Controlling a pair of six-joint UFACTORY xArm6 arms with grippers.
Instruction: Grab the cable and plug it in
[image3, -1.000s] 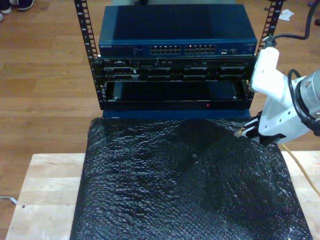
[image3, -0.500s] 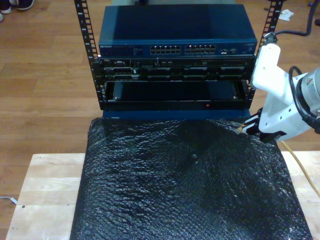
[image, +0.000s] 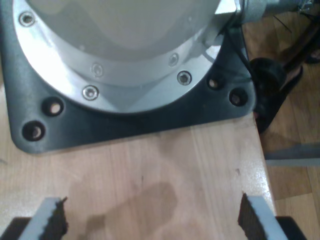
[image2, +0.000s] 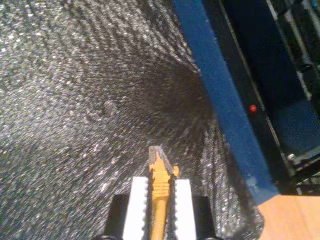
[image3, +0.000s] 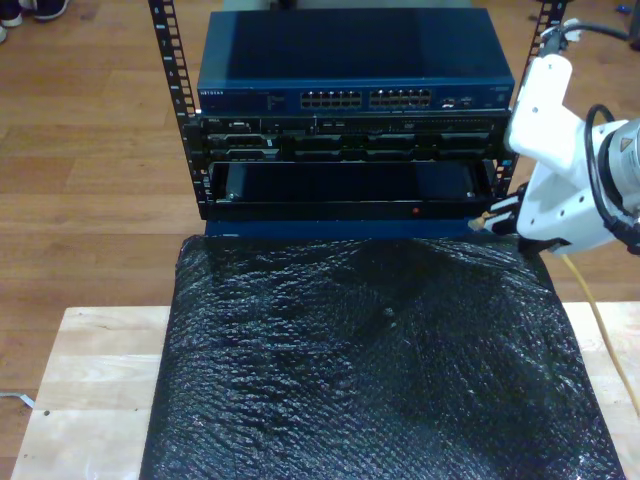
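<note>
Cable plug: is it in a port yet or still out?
Out. The cable is clamped in my second gripper, its plug in free air above the black sheet, short of the rack.

You have one cable (image3: 598, 320), one black bubble-wrap sheet (image3: 370, 360), one wooden table (image3: 90, 380), one rack (image3: 345, 110) and two grippers.

The thin yellow-orange network cable (image2: 159, 200) ends in a clear-yellowish plastic plug (image2: 156, 154). The crinkled plastic sheet (image3: 370, 360) is glossy black. The metal rack switch (image3: 355, 70) is dark blue.
</note>
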